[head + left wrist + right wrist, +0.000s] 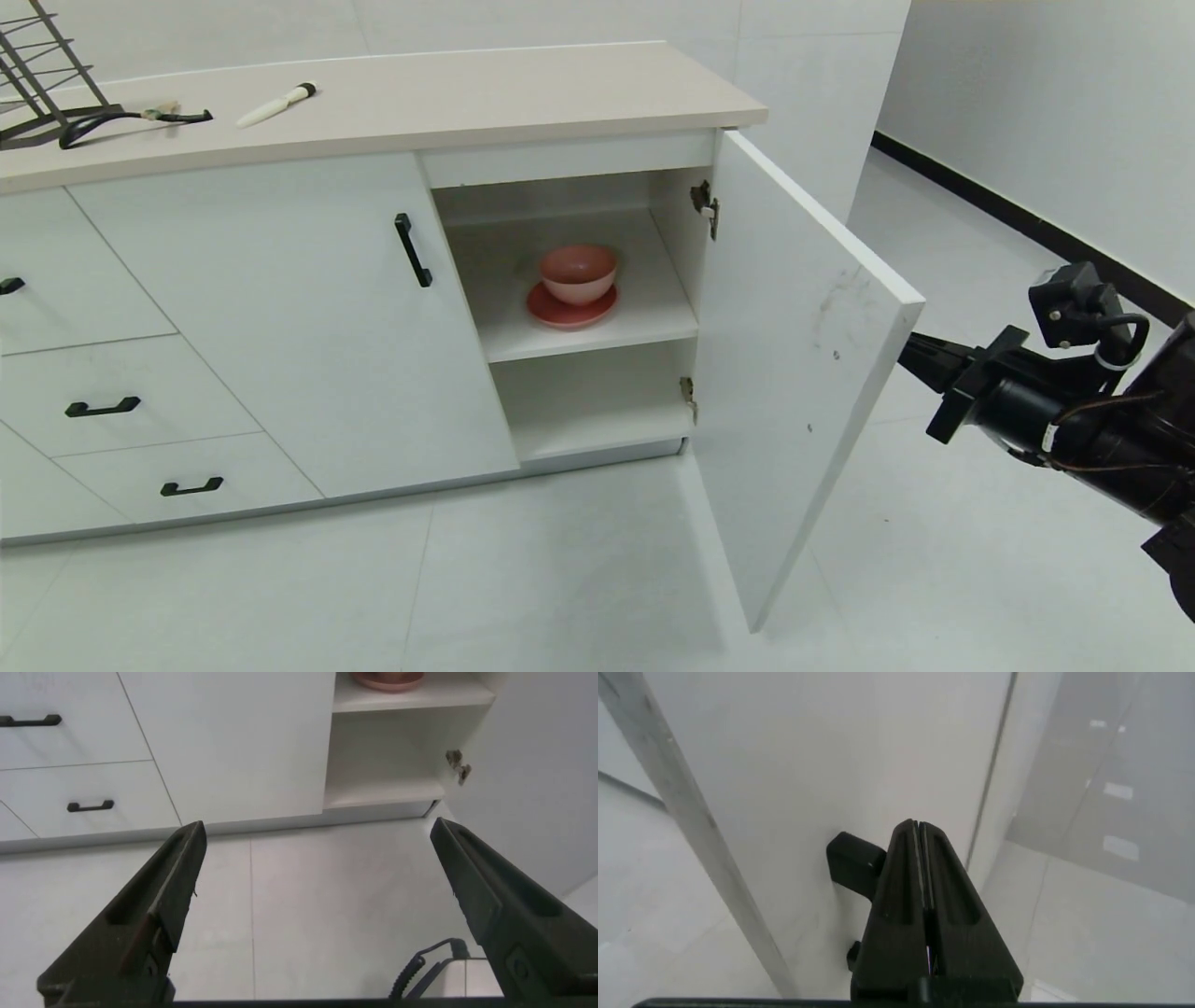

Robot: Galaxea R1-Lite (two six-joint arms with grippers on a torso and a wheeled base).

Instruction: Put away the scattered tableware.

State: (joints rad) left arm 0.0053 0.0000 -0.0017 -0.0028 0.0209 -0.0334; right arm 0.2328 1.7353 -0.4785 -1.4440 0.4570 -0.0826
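A pink bowl (579,273) sits on a red plate (566,315) on the upper shelf of the open cabinet; the plate's edge (388,681) also shows in the left wrist view. The cabinet door (794,355) stands swung out. My right gripper (924,359) is behind the door's outer face, its tip hidden by the door edge. In the right wrist view it (920,845) is shut with nothing between its fingers, right beside the door's black handle (852,863). My left gripper (318,840) hangs open over the floor in front of the cabinet.
On the countertop (523,89) lie a white utensil with a black end (275,105), a black-handled tool (140,117) and a wire rack (37,75). Drawers with black handles (103,407) are to the left. The lower shelf (597,411) is bare.
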